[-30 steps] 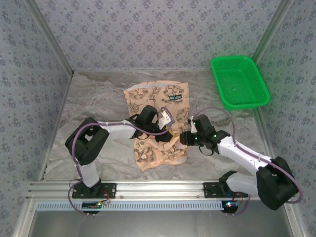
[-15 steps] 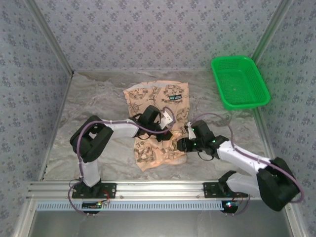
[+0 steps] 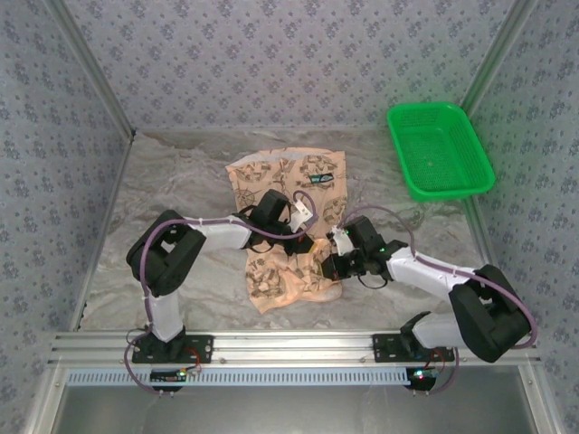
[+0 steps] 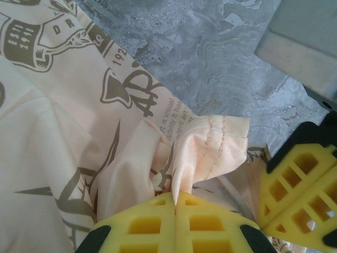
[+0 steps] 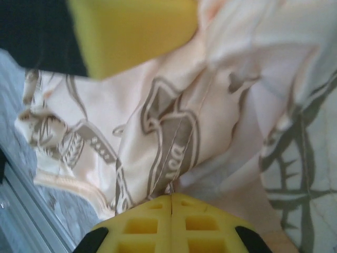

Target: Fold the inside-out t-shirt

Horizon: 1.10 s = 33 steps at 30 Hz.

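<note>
From above, the shirt (image 3: 282, 174) is seen in the middle of the grey worktop (image 3: 181, 194). Its far part lies flat. Its middle is bunched up, and its near part is wrinkled. It is peach, with dark brown pictures all over. A green basket (image 3: 441, 149) is kept well apart, at the far right. The left fingers (image 3: 305, 244) and the right fingers (image 3: 328, 265) are both set down on the bunched middle, very near each other.

In the left wrist view, the left fingers (image 4: 175, 206) are pressed shut on a thin fold of the shirt (image 4: 63, 132). A stitched hem (image 4: 216, 139) is turned up just past them, and the paler side of the cloth is shown there. The right fingers (image 4: 297, 195) are seen just beside, at the right.

In the right wrist view, the right fingers (image 5: 171, 205) are shut too, with a small pinch of shirt (image 5: 174, 132) held between them. A fold with a brown picture on it is drawn up out of that pinch. One of the left fingers (image 5: 131, 29) is seen close by, at the top.

A few things could go wrong from here. Only a little cloth is held by each side, so it could slip out if it is pulled hard or fast. The two sets of fingers could be bumped together, since they are so close. Just one layer may be held, so the shirt could be dragged into a worse bunch and not opened out.
</note>
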Each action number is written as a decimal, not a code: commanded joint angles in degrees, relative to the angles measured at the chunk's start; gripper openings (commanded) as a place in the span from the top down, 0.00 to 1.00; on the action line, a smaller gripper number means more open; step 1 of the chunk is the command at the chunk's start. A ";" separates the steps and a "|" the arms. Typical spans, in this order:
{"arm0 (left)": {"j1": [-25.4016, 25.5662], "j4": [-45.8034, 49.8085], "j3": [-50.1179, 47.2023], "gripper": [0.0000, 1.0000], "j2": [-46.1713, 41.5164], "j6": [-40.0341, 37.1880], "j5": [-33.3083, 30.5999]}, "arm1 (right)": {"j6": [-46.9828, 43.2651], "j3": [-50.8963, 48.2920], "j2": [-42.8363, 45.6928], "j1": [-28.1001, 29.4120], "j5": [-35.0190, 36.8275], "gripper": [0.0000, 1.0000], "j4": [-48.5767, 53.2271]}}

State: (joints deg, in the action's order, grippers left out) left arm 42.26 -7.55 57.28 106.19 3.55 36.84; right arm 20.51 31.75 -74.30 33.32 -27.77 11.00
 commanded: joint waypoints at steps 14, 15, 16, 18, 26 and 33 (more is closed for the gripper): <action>0.15 -1.50 -2.18 1.00 0.77 -0.50 0.39 | -8.11 11.34 -2.87 -5.65 -12.32 1.00 18.30; 0.18 -1.48 -2.23 1.00 0.77 -0.51 0.34 | -8.12 12.44 -3.94 -5.68 -11.46 0.94 18.77; 0.18 -1.54 -2.37 1.00 0.77 -0.41 0.38 | -8.14 13.10 -4.52 -5.69 -10.37 0.82 19.17; 0.18 -1.99 -2.68 1.00 0.69 -0.13 0.29 | -7.45 13.65 -5.56 -5.46 -7.22 0.68 19.25; 0.75 -3.84 -2.71 1.00 1.63 1.16 0.87 | -5.63 11.42 -8.59 -3.60 -2.84 0.59 15.60; 0.75 -4.08 -2.34 1.00 1.99 1.81 0.88 | -3.15 7.41 -7.63 2.76 -9.43 0.66 12.12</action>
State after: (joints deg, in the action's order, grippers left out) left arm 42.54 -10.37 54.37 107.59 4.64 36.62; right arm 16.16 40.58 -83.90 34.39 -33.93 23.70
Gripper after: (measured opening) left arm 0.046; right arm 0.347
